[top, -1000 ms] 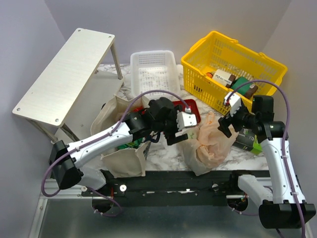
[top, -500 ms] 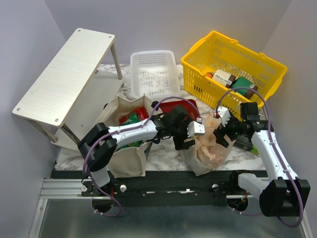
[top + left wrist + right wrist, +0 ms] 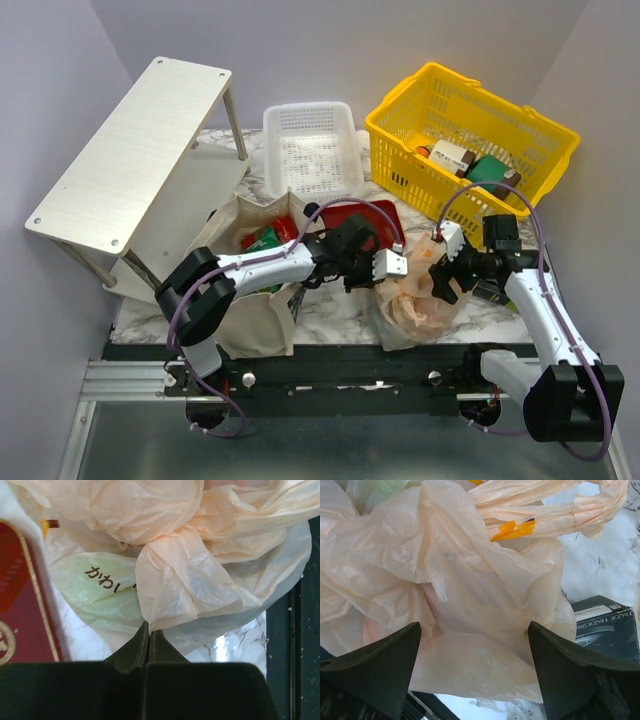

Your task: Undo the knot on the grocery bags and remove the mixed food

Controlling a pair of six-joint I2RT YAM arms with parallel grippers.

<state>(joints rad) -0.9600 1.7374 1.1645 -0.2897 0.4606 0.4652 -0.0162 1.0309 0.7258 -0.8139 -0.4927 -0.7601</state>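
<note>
Plastic bag [image 3: 420,300] slumped at 3 o'clock of the canvas tote [image 3: 250,320].
Its long axis is laid from 7 to 1 o'clock. A flap under the knot [image 3: 197,520] is pinched by the closed left gripper [image 3: 148,636], and the bag is straddled by the wide-open right gripper [image 3: 474,630].

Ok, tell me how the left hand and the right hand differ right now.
The left hand is shut, seemingly pinching a flap of the plastic bag; the right hand is open, holding nothing. The left sits at the bag's left side, the right at its right. Both are at that bag.
</note>
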